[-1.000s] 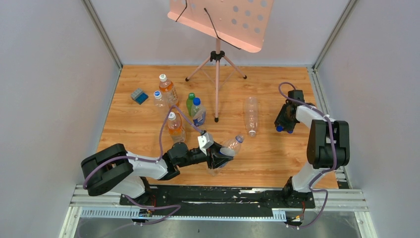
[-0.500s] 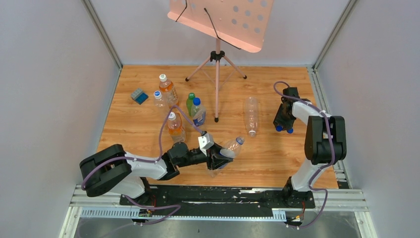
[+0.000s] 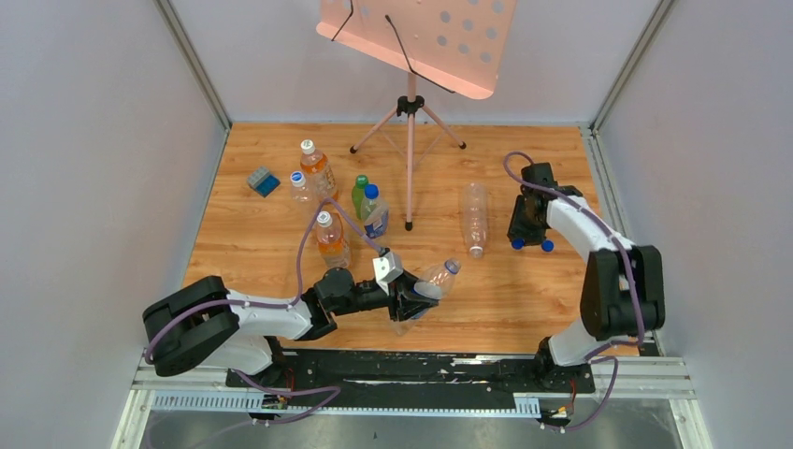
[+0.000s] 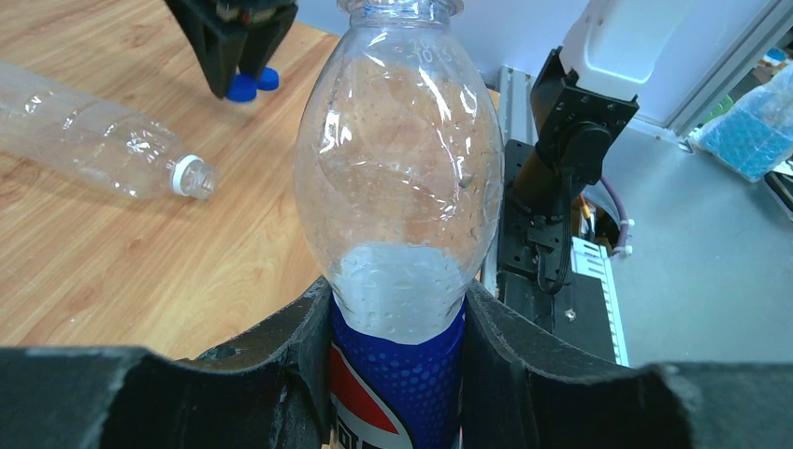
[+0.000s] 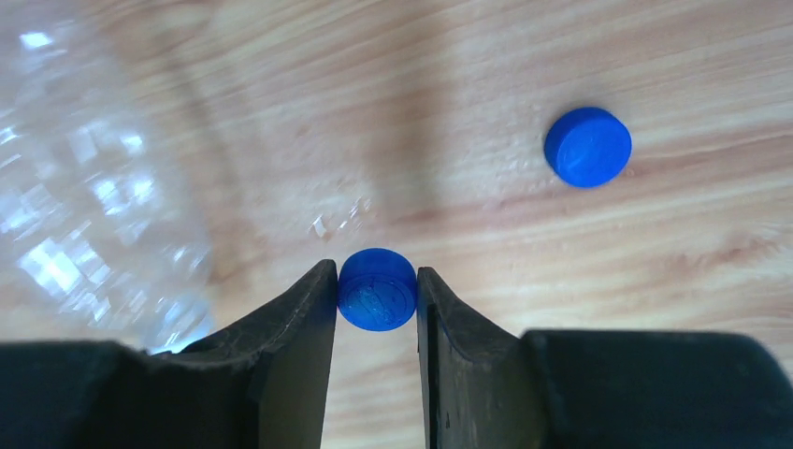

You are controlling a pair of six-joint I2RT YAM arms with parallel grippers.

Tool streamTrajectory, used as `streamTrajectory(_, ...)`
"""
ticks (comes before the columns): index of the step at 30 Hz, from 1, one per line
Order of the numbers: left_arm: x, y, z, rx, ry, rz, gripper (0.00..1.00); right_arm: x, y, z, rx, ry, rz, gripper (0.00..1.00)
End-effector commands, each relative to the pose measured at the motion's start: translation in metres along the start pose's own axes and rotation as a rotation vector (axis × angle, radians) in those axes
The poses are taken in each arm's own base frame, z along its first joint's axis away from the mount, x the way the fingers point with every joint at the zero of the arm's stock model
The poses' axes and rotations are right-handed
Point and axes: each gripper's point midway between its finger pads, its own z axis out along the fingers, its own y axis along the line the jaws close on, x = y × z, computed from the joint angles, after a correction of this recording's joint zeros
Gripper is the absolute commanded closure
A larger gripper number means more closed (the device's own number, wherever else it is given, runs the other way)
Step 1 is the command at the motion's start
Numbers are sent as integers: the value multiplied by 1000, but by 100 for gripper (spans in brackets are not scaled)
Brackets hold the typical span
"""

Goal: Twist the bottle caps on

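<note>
My left gripper [image 4: 396, 299] is shut on a clear bottle [image 4: 397, 187] with a blue label. The bottle is tilted above the table's near edge [image 3: 432, 278], and its neck is open with no cap. My right gripper [image 5: 377, 276] points down at the table, shut on a blue bottle cap [image 5: 377, 289] just off the wood [image 3: 516, 244]. A second blue cap [image 5: 588, 147] lies loose just beside it [image 3: 547, 246].
An empty clear bottle [image 3: 475, 217] lies on its side left of my right gripper [image 3: 524, 234]. Several capped bottles [image 3: 318, 168] stand at the left with a blue-grey block [image 3: 263, 181]. A pink music stand's tripod [image 3: 410, 122] stands at the back.
My right gripper has moved left and closed onto the blue cap, which has moved up and a little left with it. The left arm and its bottle have not moved.
</note>
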Motion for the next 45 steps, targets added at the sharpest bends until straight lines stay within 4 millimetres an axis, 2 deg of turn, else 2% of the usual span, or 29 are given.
streamTrajectory(1,-14,-2,1,12,-35,42,72,-5,19,-71,-132,-117,-82,85)
streamTrajectory(8,-21,-1,0,9,-57,105,74,12,61,-176,-415,-243,-298,86)
streamTrajectory(13,-29,-5,1,48,-98,234,74,36,88,-250,-721,-317,-494,97)
streamTrajectory(16,-34,-8,3,74,-120,282,74,53,99,-285,-879,-348,-613,98)
streamTrajectory(18,-36,-9,6,90,-131,297,74,65,102,-299,-950,-345,-698,98)
streamTrajectory(23,-40,-16,8,126,-160,300,74,99,114,-312,-1047,-262,-843,98)
streamTrajectory(29,-43,-16,8,124,-165,297,74,127,122,-310,-1097,-172,-956,97)
streamTrajectory(40,-50,-13,7,95,-161,286,74,150,133,-311,-1167,-94,-1050,97)
streamTrajectory(45,-53,-16,6,98,-143,280,78,157,136,-305,-1164,-47,-1088,97)
